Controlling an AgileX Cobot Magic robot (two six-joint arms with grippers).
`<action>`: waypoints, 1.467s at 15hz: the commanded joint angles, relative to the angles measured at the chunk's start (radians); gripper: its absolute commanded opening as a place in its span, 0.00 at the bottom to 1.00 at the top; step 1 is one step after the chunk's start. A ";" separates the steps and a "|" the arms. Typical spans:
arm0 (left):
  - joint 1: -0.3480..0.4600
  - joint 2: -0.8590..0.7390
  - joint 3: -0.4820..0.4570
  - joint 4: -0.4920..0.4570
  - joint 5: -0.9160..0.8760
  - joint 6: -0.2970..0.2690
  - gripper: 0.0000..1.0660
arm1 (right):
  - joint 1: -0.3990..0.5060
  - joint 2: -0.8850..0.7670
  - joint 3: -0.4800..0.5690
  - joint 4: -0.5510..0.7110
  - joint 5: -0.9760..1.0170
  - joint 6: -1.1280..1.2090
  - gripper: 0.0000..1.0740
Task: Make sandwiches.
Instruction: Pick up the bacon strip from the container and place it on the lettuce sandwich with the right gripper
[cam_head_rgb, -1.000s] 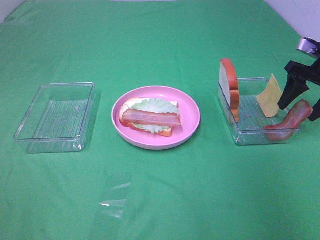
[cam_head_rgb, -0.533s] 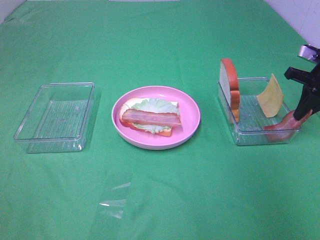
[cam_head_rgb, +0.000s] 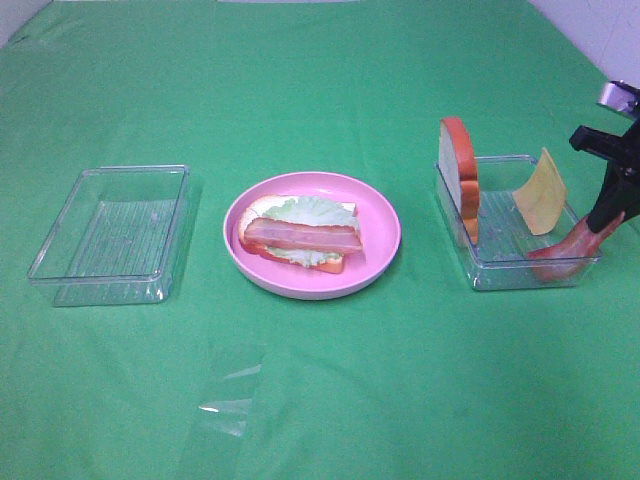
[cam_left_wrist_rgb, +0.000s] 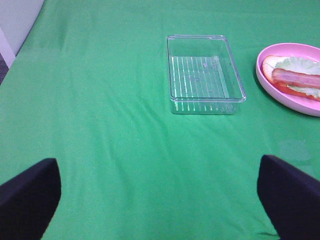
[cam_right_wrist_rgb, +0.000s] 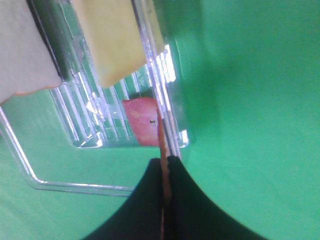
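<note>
Gripping entry: right claw (cam_head_rgb: 608, 221) pinched tight on upper end of red-brown toy bacon strip (cam_head_rgb: 562, 252); judged light, floppy, best held there; left claw (cam_left_wrist_rgb: 160, 196) gaped, empty.

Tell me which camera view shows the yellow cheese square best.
The exterior high view: the whole yellow cheese square shows, leaning tilted inside the clear rectangular plastic tray. The right wrist view catches only a blurred, cropped part; the left wrist view shows none of it.
</note>
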 joint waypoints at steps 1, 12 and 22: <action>0.004 -0.017 0.001 0.001 -0.012 -0.010 0.96 | -0.001 -0.078 -0.003 0.033 0.026 0.004 0.00; 0.004 -0.015 0.001 0.001 -0.012 -0.010 0.96 | 0.022 -0.430 -0.003 0.093 0.071 0.005 0.00; 0.004 -0.015 0.001 0.001 -0.012 -0.010 0.96 | 0.715 -0.400 -0.003 0.100 -0.211 0.047 0.00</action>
